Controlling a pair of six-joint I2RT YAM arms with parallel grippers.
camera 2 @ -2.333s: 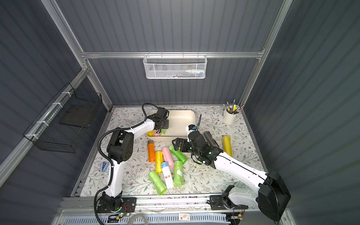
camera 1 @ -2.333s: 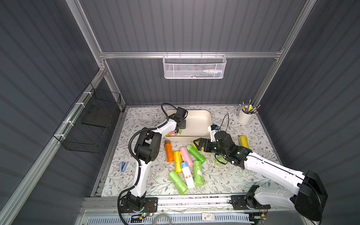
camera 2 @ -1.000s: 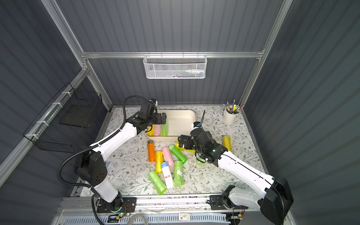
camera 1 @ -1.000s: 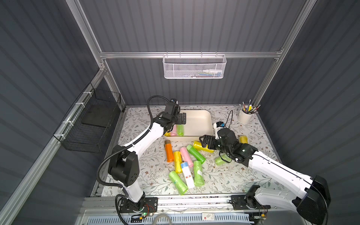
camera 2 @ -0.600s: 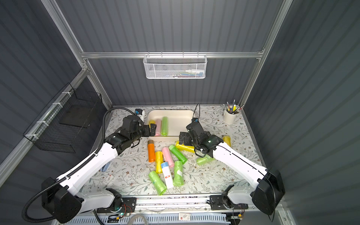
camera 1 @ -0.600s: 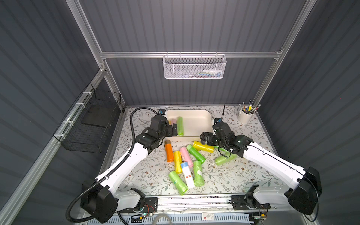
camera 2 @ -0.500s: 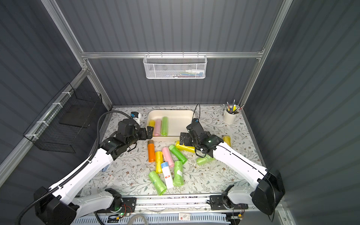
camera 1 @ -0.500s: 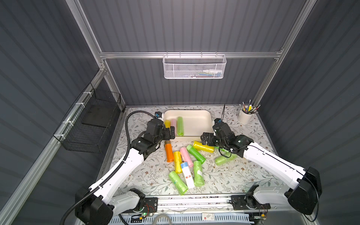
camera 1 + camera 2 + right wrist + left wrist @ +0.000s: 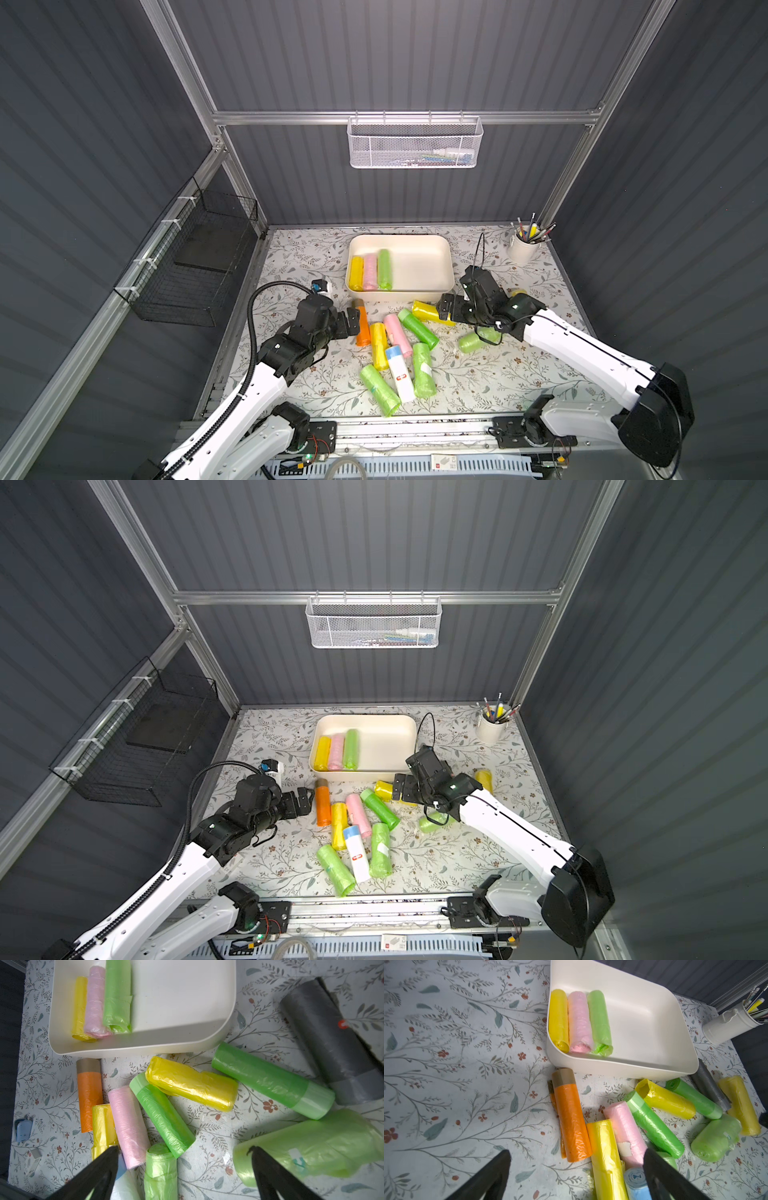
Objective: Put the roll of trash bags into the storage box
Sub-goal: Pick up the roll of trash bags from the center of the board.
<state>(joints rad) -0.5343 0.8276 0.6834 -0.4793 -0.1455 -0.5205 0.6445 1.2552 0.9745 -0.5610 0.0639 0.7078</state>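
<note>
The cream-white storage box stands at the back middle of the table. Along its left end lie a yellow roll, a pink roll and a green roll. Several loose rolls of trash bags lie in front of it, among them an orange one and a yellow one. My left gripper is open beside the orange roll, holding nothing. My right gripper hangs open over the rolls by the box's front right corner, empty.
A grey roll lies under my right arm. A white cup of pens stands at the back right corner. A white mesh basket hangs on the back wall and a black wire basket on the left wall.
My left gripper has drawn back from the box's left end toward the near left, down beside the orange roll. The right gripper has barely shifted.
</note>
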